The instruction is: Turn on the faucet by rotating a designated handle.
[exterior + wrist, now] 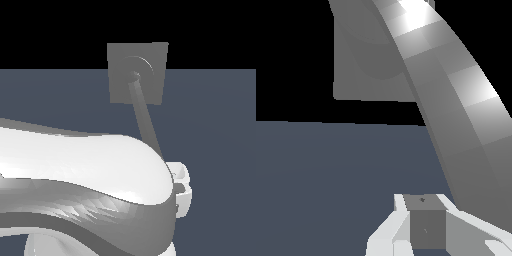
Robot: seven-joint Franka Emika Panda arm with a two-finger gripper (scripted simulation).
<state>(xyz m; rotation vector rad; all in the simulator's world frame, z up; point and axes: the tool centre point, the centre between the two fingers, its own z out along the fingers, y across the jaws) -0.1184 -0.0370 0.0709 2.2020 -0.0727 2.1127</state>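
The faucet (pixel 119 60) is a matte grey square plate with a round ringed hub (pixel 141 66), standing upright at the far side. The handle (pixel 145 117), a long grey bar, runs from the hub down toward me and ends behind my white arm. In the wrist view the handle (pixel 456 100) sweeps close past the plate (pixel 366 60). My gripper (pixel 423 220) sits right beside the bar's lower stretch. Its fingers stand apart with a dark grey block showing between them. Whether they touch the bar I cannot tell. In the exterior view only the white hand (pixel 181 181) shows by the bar's end.
My own glossy white-and-grey arm (pixel 75 175) fills the lower half of the exterior view and hides the fingertips. A flat dark blue-grey floor (pixel 220 125) spreads around the faucet, with black background above.
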